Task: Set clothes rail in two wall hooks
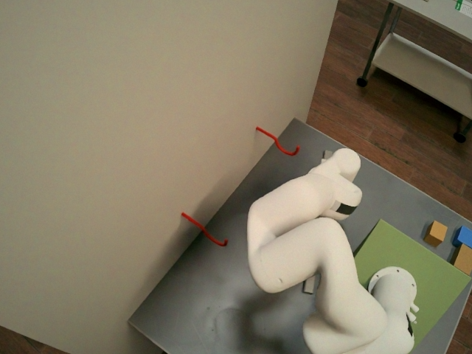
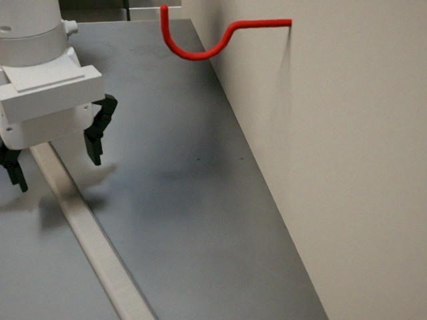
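rail: lies flat on the table, a long pale bar; in the exterior view it runs from the near bottom edge up and away to the left, passing under the gripper. In the top view only its two ends peep out from under the arm.
rail axis: clearly slanted to the wall, so not in line with the pair of hooks; it stands well out from the wall, with bare table between.
gripper: wide open, holding nothing; fingers point down and straddle the rail, one on each side, tips above the table and apart from the bar.
rail from gripper: straight below, between the fingers. The finger gap lies across the bar's long axis, which suits a grasp on its width.
grasp spot: seems near the middle of the bar, judging by the two ends in the top view; the far part is hidden by the gripper body.
next move, as I judge: lower straight down, then close.
near hook: red, sticks out from the wall, cup upward, bare.
far hook: same shape, same height as far as can be told, also bare.
task state: rail not yet lifted; both hooks carry nothing.
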`<state>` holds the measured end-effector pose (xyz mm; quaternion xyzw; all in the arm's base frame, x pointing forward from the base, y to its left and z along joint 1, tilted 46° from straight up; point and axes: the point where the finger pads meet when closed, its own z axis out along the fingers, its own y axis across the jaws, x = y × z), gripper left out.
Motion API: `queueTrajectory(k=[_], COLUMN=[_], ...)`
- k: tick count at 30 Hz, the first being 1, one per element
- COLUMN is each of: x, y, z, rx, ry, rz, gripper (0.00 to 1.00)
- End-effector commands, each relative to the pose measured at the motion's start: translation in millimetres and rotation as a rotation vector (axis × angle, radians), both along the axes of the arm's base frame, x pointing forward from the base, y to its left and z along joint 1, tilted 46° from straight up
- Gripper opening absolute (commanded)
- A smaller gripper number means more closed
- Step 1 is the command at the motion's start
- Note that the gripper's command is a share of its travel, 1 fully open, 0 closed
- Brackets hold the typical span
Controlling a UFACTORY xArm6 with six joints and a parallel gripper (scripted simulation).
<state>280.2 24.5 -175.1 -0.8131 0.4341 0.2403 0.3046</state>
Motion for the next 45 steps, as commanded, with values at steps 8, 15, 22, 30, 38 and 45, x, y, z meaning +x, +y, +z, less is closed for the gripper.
queueTrajectory(k=[8,15,22,30,38,45], x=[0.5,0.0,-0.6,-1.1,-1.2,-1.6], y=[3.9,6.7,10.0,12.8,13.3,15.7], z=[-4.5,-7.3,-10.6,-13.4,-13.8,-16.2], rx=[-0.001,-0.001,-0.001,-0.001,-0.001,-0.001], ry=[-0.003,-0.003,-0.003,-0.003,-0.003,-0.003], rz=[-0.001,-0.001,-0.001,-0.001,-0.001,-0.001], gripper=[1.0,1.0,1.0,1.0,1.0,1.0])
